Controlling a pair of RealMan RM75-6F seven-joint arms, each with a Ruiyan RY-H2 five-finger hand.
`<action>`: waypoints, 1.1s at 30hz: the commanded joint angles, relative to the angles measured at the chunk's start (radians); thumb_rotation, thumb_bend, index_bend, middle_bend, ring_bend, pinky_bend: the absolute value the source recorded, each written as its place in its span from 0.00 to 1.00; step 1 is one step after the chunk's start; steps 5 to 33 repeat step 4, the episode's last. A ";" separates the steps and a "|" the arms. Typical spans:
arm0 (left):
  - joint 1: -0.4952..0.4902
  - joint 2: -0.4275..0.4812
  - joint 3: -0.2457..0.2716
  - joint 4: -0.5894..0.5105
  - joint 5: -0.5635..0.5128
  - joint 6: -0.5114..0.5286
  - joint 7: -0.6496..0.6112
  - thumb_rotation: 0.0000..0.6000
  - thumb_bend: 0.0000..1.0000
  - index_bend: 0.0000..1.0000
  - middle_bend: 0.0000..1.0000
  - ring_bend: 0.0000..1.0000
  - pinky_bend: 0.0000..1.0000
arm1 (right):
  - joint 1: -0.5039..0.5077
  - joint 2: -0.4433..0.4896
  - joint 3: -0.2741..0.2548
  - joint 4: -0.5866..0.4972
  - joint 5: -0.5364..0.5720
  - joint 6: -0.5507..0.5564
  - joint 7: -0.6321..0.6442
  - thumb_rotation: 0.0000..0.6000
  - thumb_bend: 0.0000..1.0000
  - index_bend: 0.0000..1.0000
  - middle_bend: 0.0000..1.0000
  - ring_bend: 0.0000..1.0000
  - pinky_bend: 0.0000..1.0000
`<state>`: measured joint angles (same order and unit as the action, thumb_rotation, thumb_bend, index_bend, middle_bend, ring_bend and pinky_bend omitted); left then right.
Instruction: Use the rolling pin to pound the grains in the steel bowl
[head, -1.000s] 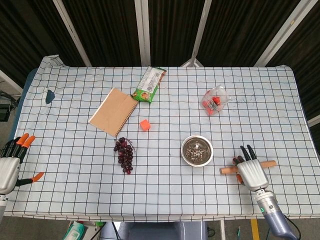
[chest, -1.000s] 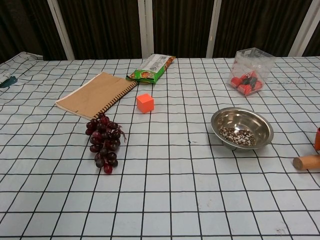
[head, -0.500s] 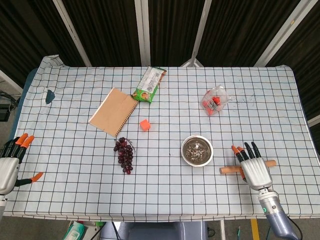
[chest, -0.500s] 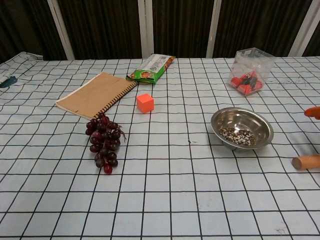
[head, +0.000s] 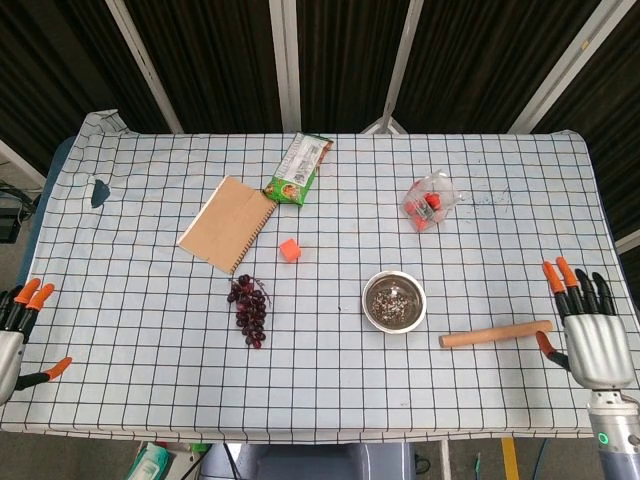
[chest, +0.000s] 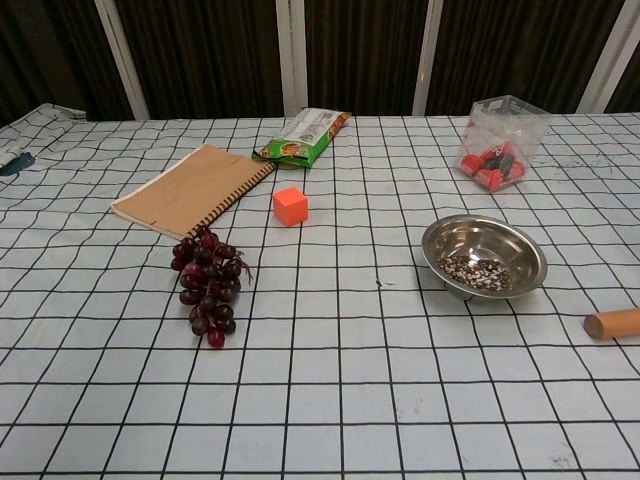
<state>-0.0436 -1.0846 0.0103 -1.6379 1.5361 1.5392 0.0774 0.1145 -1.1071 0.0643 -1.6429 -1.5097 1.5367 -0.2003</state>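
The steel bowl (head: 394, 301) is taken as the landmark. At the near edge of the worktop (head: 330, 390), far to the left of the bowl, the left robot hand (head: 14, 335) is seen partly cut off by the frame; its fingers (head: 30, 293) are spread apart and nothing is held. At the near right corner, to the right of the bowl and nearer than it, the right robot hand (head: 590, 335) is seen palm-down with fingers (head: 560, 275) extended and apart, empty. Contact between its thumb tip and the rolling pin's end cannot be judged.

The rolling pin (head: 496, 334) is found lying flat on the worktop, just right of the bowl and slightly nearer, not touching it; only its left end is caught in the chest view (chest: 612, 323). The grains (chest: 476, 271) are seen as a speckled layer in the bottom of the bowl (chest: 484, 256).

A bunch of dark grapes (head: 249, 309) lies left of the bowl at about the same depth. Farther back and left, an orange cube (head: 290, 250) is noted, then a brown spiral notebook (head: 227, 224), then a green snack packet (head: 298, 170) beyond it. Behind the bowl and slightly right, a clear plastic box (chest: 503, 142) with red items inside is recorded.
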 joint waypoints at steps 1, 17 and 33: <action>0.014 0.003 0.004 0.003 0.002 0.018 0.006 1.00 0.05 0.00 0.00 0.00 0.00 | -0.051 0.018 -0.034 0.015 -0.034 0.052 0.050 1.00 0.30 0.00 0.00 0.00 0.00; 0.018 0.000 0.002 0.009 0.005 0.026 0.005 1.00 0.05 0.00 0.00 0.00 0.00 | -0.065 0.010 -0.034 0.030 -0.056 0.084 0.092 1.00 0.30 0.00 0.00 0.00 0.00; 0.018 0.000 0.002 0.009 0.005 0.026 0.005 1.00 0.05 0.00 0.00 0.00 0.00 | -0.065 0.010 -0.034 0.030 -0.056 0.084 0.092 1.00 0.30 0.00 0.00 0.00 0.00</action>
